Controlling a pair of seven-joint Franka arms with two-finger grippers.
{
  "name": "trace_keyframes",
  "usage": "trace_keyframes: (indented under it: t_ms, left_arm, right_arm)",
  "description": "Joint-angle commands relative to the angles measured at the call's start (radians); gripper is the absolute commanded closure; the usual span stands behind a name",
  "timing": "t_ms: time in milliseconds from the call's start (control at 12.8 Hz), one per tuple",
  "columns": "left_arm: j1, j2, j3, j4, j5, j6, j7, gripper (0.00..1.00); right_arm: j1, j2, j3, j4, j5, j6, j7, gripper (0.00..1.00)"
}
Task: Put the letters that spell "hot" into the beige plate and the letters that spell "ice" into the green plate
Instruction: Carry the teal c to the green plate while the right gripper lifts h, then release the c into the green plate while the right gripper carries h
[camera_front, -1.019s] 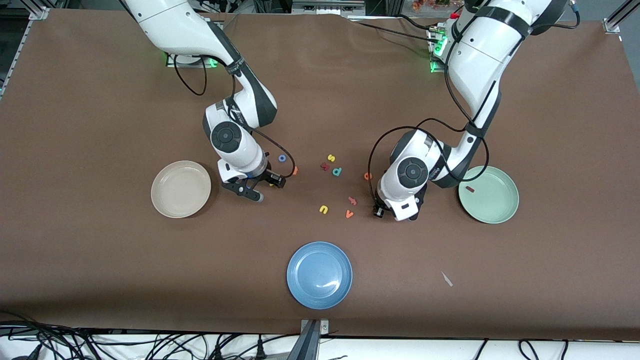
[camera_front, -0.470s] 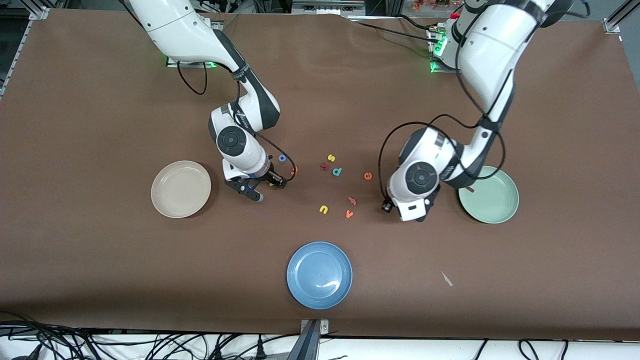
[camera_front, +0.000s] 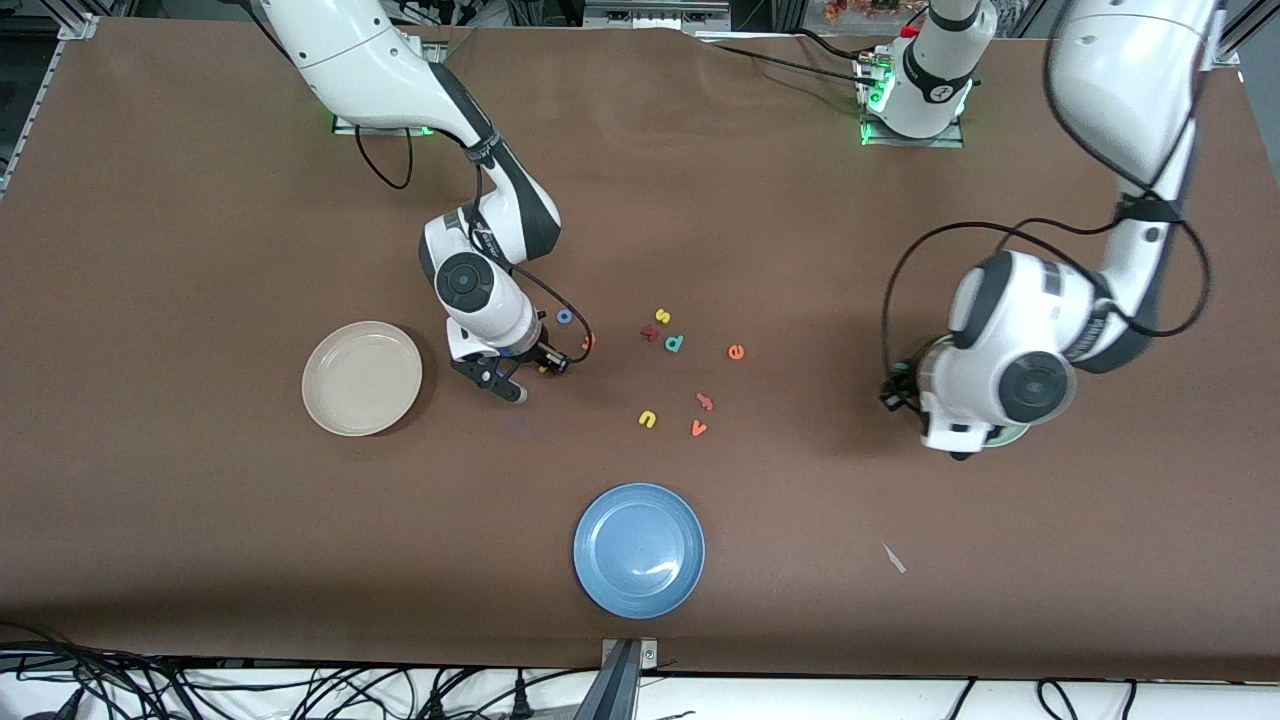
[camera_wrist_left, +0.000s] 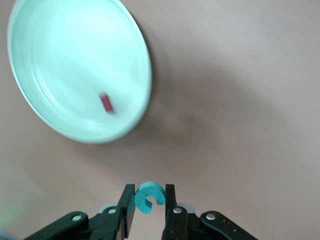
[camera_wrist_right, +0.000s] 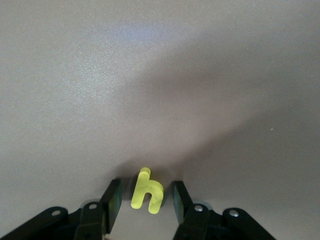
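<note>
Left gripper (camera_wrist_left: 149, 207) pinched a teal "c" (camera_wrist_left: 149, 196) between its fingers, up in the air near the green plate (camera_wrist_left: 30, 105); in the front view the arm's wrist covered nearly all of that plate, leaving only a sliver of rim (camera_front: 1010, 433); one dark red "i" (camera_wrist_left: 106, 103) lay in the plate, blurred in the left wrist view and hidden in the front view. Right gripper (camera_wrist_right: 145, 197) was down at the table with a yellow "h" (camera_wrist_right: 146, 191) between its fingers, one on each side and slightly apart from it; from the front that letter showed only as a yellow speck (camera_front: 543, 368) beside the gripper.

Three plates were on the table: the green one, a beige plate (camera_front: 330, 400) toward the right arm's end, and a blue plate (camera_front: 600, 570) nearest the front camera. Loose letters lay between the arms: a blue "o" (camera_front: 564, 317); an orange "t" (camera_front: 589, 341), partly hidden by a cable; an orange "e" (camera_front: 736, 351); a yellow "s" (camera_front: 662, 316); a yellow "n" (camera_front: 647, 419); a teal "d" (camera_front: 674, 344); an orange "v" (camera_front: 698, 429); and two reddish pieces (camera_front: 650, 333) too small to read.
</note>
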Motion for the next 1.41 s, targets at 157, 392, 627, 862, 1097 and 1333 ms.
trace_keyframes:
  t_ms: [157,392,627,862,1097,1333]
  left_arm:
    - [0.188,-0.010,-0.015,-0.060,0.103,-0.029,0.474,1.00]
    - [0.238,0.001,-0.015,-0.119,0.124,0.048,0.564,1.00]
    - [0.248,0.035,-0.015,-0.140,0.159,0.124,0.564,0.65]
    - [0.242,0.014,-0.021,-0.130,0.156,0.104,0.552,0.07]
    - [0.235,-0.016,-0.117,-0.114,0.110,0.067,0.358,0.02]
    - [0.227,-0.010,-0.267,-0.108,0.068,0.067,-0.016,0.02]
  right_arm:
    - [0.025,0.015,0.002,-0.014,0.023,0.055,0.001,0.99]
    - [0.021,-0.019,-0.002,0.001,0.020,0.005,-0.022,1.00]
    - [-0.007,-0.046,-0.012,0.112,0.021,-0.222,-0.115,1.00]
    - [-0.038,-0.069,-0.062,0.205,0.021,-0.448,-0.273,1.00]
    - [-0.038,-0.080,-0.163,0.203,0.017,-0.543,-0.524,1.00]
    - [-0.038,-0.096,-0.269,0.203,0.014,-0.603,-0.768,1.00]
